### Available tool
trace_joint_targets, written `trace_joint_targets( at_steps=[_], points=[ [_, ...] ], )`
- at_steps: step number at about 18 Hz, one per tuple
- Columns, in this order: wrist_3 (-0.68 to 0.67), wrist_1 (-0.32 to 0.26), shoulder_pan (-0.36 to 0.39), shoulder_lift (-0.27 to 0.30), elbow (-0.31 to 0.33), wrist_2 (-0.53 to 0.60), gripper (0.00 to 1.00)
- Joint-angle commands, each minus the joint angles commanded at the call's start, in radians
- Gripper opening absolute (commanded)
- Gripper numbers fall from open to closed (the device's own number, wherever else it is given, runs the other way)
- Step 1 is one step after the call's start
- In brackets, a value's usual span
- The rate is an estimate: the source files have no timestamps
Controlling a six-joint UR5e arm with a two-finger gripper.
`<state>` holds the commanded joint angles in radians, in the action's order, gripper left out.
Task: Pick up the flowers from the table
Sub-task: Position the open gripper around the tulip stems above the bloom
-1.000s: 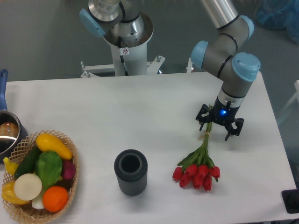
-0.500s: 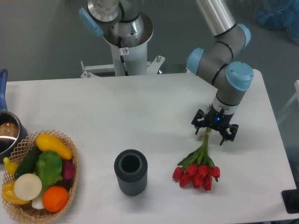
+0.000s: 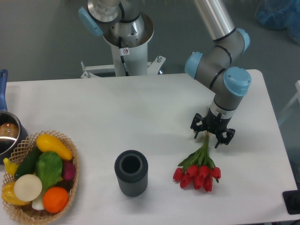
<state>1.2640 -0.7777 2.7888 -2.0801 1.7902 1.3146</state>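
Presently the gripper (image 3: 212, 134) sits low over the stem end of the flowers (image 3: 199, 165), which lie on the table (image 3: 140, 112); jaws spread apart astride the stems, grip not confirmed.

The table (image 3: 140, 103) bears flowers (image 3: 199, 168), a dark cup (image 3: 131, 172), a basket (image 3: 70, 187) and a pot (image 3: 7, 136).
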Motion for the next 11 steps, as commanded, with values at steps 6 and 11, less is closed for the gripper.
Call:
trace_joint_targets(
  at_steps=[6,11],
  points=[
    [-0.002,0.0,0.0,0.0,-0.006,0.0,0.4],
    [0.0,-0.002,0.002,0.0,-0.015,0.0,0.3]
  ],
)
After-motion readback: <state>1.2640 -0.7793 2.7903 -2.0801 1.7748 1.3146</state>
